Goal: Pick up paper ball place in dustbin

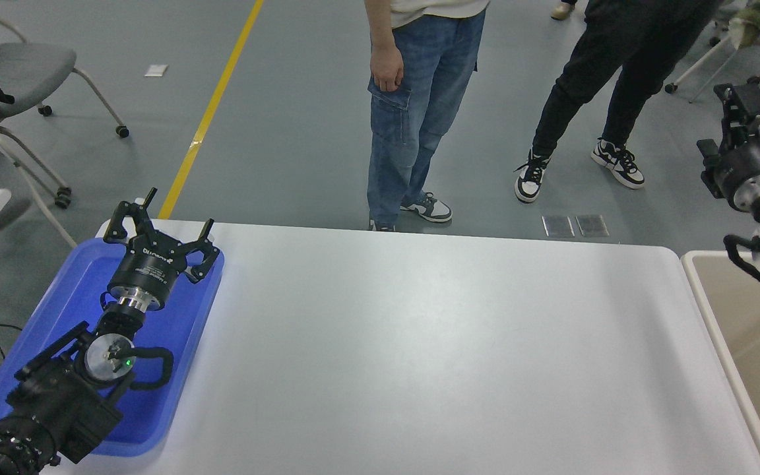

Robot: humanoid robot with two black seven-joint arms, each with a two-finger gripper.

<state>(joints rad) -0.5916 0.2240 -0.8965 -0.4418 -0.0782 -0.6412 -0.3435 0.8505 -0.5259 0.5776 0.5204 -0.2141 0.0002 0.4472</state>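
The white worktop fills most of my view, and I see no paper ball on it, so I cannot say where the ball is. The dustbin stands against the worktop's right end, I judge so a carried ball can be dropped straight in; only its pale rim and part of the inside show. The blue tray sits at the left corner, under my parked left gripper, whose fingers are spread wide with nothing between them. My right gripper is raised high beyond the bin's far corner; I cannot tell how its fingers stand. Two people stand beyond the far edge.
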